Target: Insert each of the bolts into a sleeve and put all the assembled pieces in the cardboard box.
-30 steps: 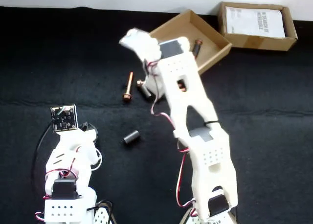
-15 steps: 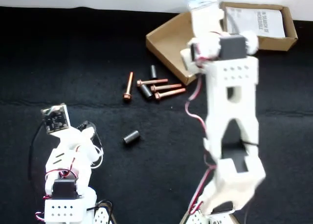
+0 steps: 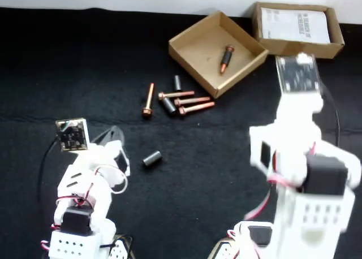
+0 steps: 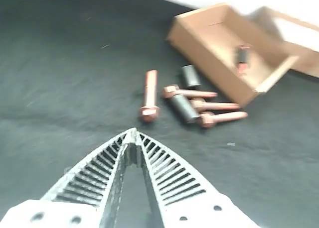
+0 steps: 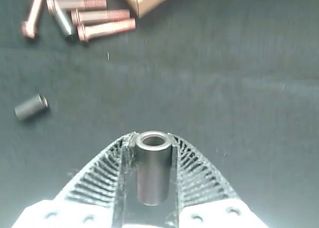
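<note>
The right gripper (image 5: 151, 141) is clamped on a dark sleeve (image 5: 152, 171) over the black table (image 5: 239, 63) — the left gripper (image 4: 133, 138) sits closed, empty. One assembled piece (image 3: 227, 57) lies in the cardboard box (image 3: 198, 41) — loose bolts (image 3: 192, 101) just beside it.

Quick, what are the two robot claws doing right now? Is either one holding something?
Left gripper: closed, holding nothing.
Right gripper: closed on a dark metal sleeve.
</note>
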Tool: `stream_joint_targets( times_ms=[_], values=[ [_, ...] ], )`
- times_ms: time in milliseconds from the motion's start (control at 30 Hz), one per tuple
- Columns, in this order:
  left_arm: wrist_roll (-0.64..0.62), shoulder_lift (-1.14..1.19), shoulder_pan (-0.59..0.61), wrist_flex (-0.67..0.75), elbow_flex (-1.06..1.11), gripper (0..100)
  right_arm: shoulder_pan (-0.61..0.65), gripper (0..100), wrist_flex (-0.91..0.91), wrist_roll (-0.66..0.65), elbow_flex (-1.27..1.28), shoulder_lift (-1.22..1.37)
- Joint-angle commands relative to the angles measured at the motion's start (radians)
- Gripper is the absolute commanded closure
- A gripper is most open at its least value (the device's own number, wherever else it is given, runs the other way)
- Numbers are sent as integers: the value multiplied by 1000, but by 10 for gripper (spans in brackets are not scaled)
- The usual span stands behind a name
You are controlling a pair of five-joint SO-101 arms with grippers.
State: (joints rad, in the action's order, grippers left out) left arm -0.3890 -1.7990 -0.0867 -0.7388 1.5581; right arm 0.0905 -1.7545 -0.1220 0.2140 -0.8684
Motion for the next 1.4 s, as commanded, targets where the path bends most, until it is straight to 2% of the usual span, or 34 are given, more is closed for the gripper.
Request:
stream_joint_targets(
  times_ms=[0,100,233,467,567,733,867,1167,1367],
  values=[
    [6,-2,-114,15,-88,990,-12,992,24,-46,166,-171],
    [8,4,-182,12,-105,990,-33,992,64,-52,259,-283],
    [9,131,-189,14,-193,990,-45,992,56,-54,354,-394],
    [2,644,-177,3,-667,990,-47,992,99,-49,507,-536],
    [-87,862,-200,-83,-897,990,-108,992,160,-48,553,-582],
    [-252,1207,-278,-255,-1241,990,-329,992,349,-48,674,-650],
    [-370,1460,-332,-302,-1449,990,-456,992,469,-48,785,-710],
    [-620,1934,-337,-310,-1741,990,-582,992,611,-49,992,-851],
    [-674,2215,-323,-310,-1893,990,-595,992,611,-52,1056,-924]
  ],
)
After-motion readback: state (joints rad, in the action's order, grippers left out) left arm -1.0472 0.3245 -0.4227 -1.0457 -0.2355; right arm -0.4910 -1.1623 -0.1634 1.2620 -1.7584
